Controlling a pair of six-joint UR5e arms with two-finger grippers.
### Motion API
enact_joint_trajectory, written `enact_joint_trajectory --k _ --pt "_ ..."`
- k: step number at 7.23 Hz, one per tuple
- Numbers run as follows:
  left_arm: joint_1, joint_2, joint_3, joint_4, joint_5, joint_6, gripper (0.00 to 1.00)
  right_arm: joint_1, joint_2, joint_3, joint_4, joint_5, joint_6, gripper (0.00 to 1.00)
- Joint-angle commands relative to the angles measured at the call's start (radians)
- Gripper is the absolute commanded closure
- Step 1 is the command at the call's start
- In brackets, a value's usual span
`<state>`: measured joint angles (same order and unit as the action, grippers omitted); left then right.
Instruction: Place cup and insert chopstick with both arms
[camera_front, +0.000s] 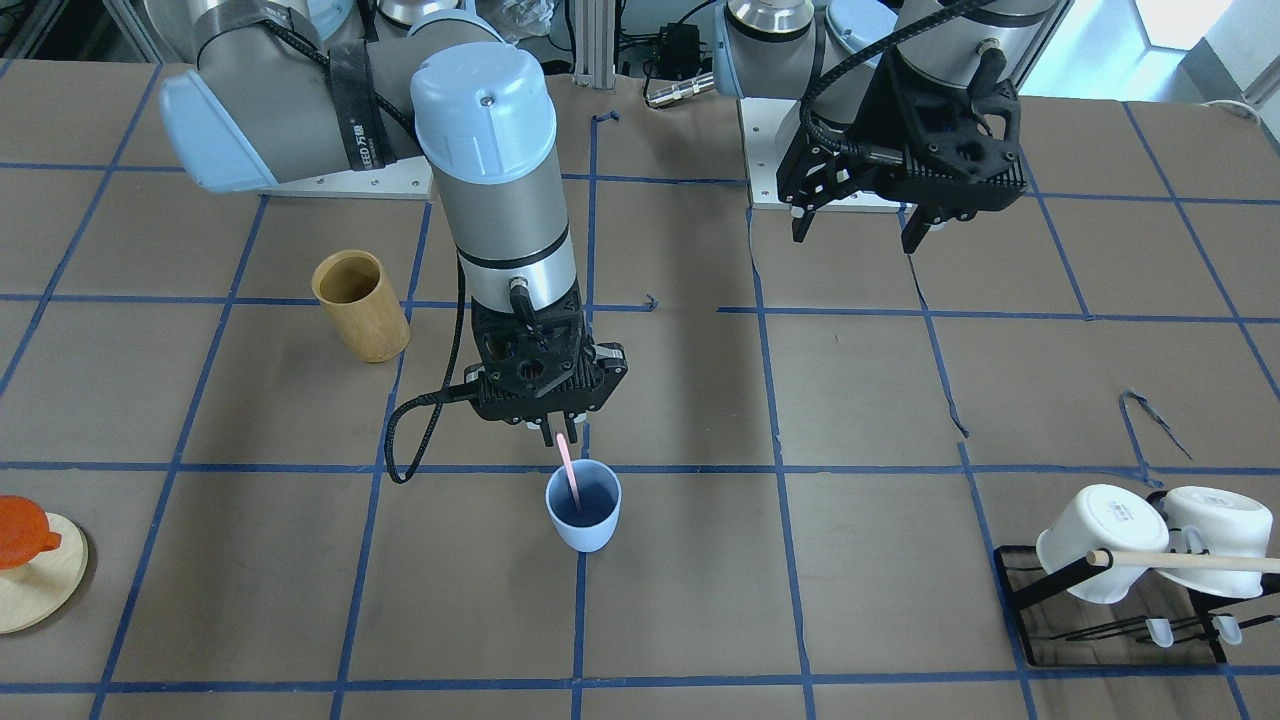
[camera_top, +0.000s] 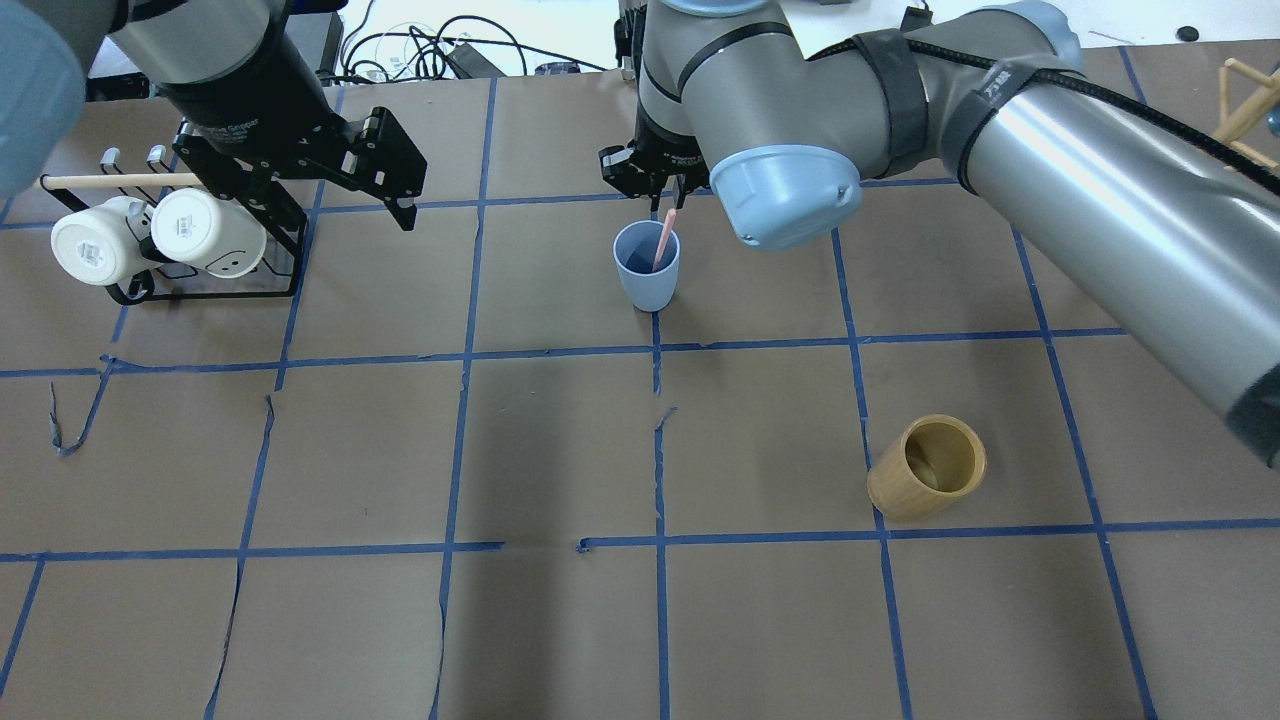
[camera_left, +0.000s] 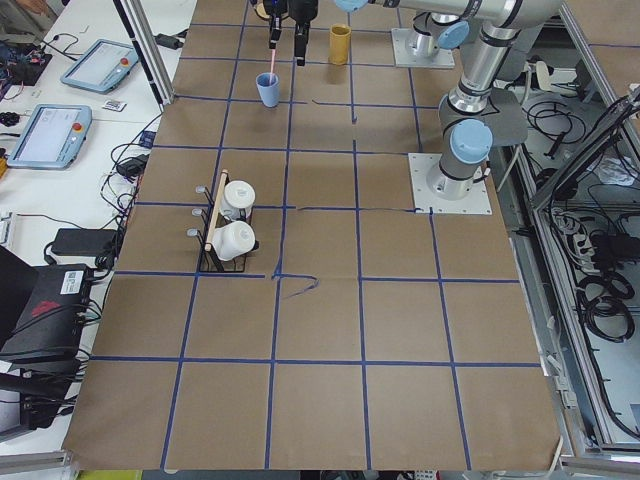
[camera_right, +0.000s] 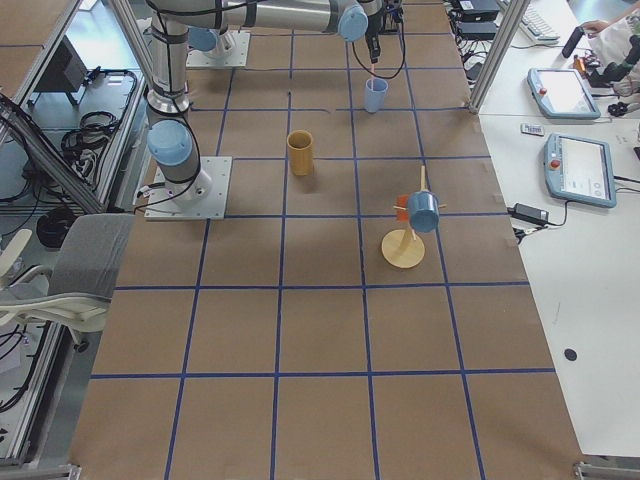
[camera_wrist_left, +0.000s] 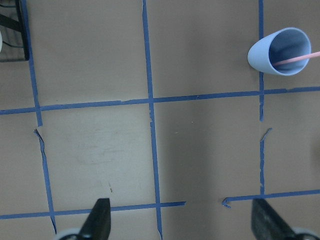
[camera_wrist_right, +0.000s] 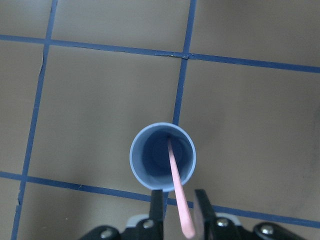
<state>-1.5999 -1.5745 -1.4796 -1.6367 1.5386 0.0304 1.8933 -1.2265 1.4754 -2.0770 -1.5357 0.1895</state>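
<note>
The pale-blue cup (camera_front: 583, 515) (camera_top: 646, 268) stands upright on a blue tape line mid-table. The pink chopstick (camera_front: 570, 470) (camera_top: 662, 240) stands in it, leaning on the rim. My right gripper (camera_front: 562, 432) (camera_top: 662, 195) hangs straight above the cup. In the right wrist view the cup (camera_wrist_right: 162, 162) is below and the chopstick's (camera_wrist_right: 176, 185) top end sits between the gripper's (camera_wrist_right: 180, 207) narrowly parted fingers, with a gap on each side. My left gripper (camera_front: 865, 230) (camera_top: 350, 215) is wide open and empty, away from the cup (camera_wrist_left: 280, 50).
A tan bamboo cylinder (camera_front: 360, 305) (camera_top: 927, 468) stands on my right side of the table. A black rack (camera_front: 1020, 590) (camera_top: 290, 280) with two white mugs and a wooden rod stands on my left. An orange piece on a wooden disc (camera_front: 30, 590) sits at the right edge.
</note>
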Motion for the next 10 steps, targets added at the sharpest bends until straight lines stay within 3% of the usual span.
enact_joint_trajectory --k 1,3,6,7,8,10 --pt "0.001 0.002 -0.001 0.0 0.002 -0.001 0.0 0.0 0.001 -0.032 0.002 -0.003 0.002 0.26" --pt "0.002 0.004 -0.001 0.0 0.003 -0.001 0.0 -0.029 -0.01 -0.104 0.046 -0.004 -0.019 0.21" --pt "0.002 0.004 -0.001 -0.002 0.003 -0.001 0.0 -0.24 -0.126 -0.118 0.402 -0.004 -0.253 0.19" --pt "0.005 0.005 -0.001 -0.002 0.005 -0.001 0.0 -0.282 -0.186 -0.112 0.51 -0.006 -0.272 0.05" --pt "0.005 0.005 -0.001 -0.002 0.005 -0.001 0.0 -0.287 -0.252 -0.09 0.584 -0.011 -0.274 0.0" --pt "0.005 0.007 -0.001 -0.002 0.005 -0.001 0.0 -0.316 -0.303 -0.02 0.575 -0.009 -0.274 0.0"
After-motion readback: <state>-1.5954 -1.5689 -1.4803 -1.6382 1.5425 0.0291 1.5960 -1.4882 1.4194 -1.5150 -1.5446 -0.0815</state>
